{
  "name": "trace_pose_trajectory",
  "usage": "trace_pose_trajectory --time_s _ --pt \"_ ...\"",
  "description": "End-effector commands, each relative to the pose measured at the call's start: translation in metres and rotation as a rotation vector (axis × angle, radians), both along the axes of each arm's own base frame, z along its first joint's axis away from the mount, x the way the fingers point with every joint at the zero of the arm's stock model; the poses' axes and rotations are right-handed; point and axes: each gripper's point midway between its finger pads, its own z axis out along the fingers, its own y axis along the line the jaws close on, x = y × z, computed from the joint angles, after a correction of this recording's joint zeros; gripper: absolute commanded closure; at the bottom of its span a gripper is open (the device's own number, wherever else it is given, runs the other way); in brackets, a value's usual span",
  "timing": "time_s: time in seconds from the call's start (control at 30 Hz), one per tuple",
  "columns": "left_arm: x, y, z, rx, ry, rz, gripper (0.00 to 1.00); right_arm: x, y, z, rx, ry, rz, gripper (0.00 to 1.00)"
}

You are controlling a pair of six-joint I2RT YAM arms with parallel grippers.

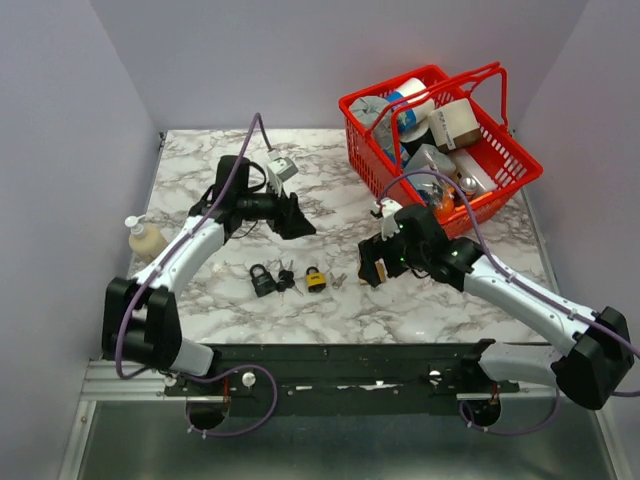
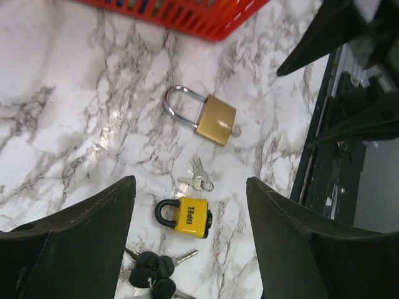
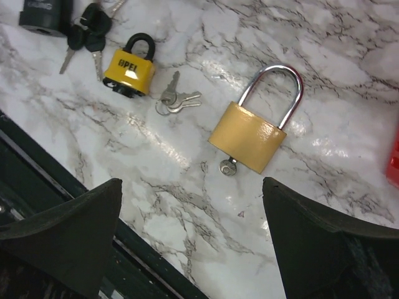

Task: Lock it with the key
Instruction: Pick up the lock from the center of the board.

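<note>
Left hand (image 2: 189, 185) and right hand (image 3: 190, 182) gape wide, empty, near the brass padlock (image 3: 248, 136): shackle raised, key (image 3: 227, 166) in, locking not yet done.

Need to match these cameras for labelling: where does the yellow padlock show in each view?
Top external: the yellow padlock lies near the middle of the table's near side, between the two arms.
Left wrist: low centre, shackle pointing left.
Right wrist: upper left, shackle pointing up.
Shared landmark: the black keys right beside it.
</note>
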Motion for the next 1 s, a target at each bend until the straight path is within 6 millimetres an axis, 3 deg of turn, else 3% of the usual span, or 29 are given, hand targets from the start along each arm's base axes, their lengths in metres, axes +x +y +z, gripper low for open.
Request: trace_pose_trajectory --time_s 0.0,0.03,0.1,0.13,0.2,0.23,0.47,0.7,0.97 --pt "0.005 0.013 0.05 -0.073 -0.137 0.193 0.2 0.017 0.005 -0.022 -0.051 0.02 -0.156 0.0" --pt "-0.001 0.017 0.066 -0.09 -0.179 0.211 0.2 0.014 0.008 -0.027 -0.083 0.028 -0.142 0.0" --pt "-0.004 0.024 0.072 -0.091 -0.2 0.256 0.2 0.02 0.01 -0.042 -0.165 0.044 -0.158 0.0" --pt "-0.01 0.027 0.085 -0.106 -0.229 0.274 0.2 0.017 0.01 -0.05 -0.207 0.062 -0.16 0.0" --pt "-0.013 0.033 0.089 -0.109 -0.234 0.314 0.2 0.022 0.005 -0.058 -0.253 0.077 -0.224 0.0" --pt "-0.018 0.035 0.097 -0.124 -0.246 0.327 0.2 0.018 -0.001 -0.071 -0.303 0.113 -0.243 0.0" --pt "-0.031 0.04 0.105 -0.168 -0.229 0.369 0.2 0.028 -0.006 -0.084 -0.35 0.137 -0.356 0.0" --pt "-0.035 0.041 0.108 -0.182 -0.236 0.376 0.2 0.031 -0.004 -0.102 -0.4 0.185 -0.385 0.0" --pt "-0.039 0.04 0.113 -0.199 -0.243 0.369 0.19 0.036 -0.016 -0.118 -0.434 0.228 -0.426 0.0"
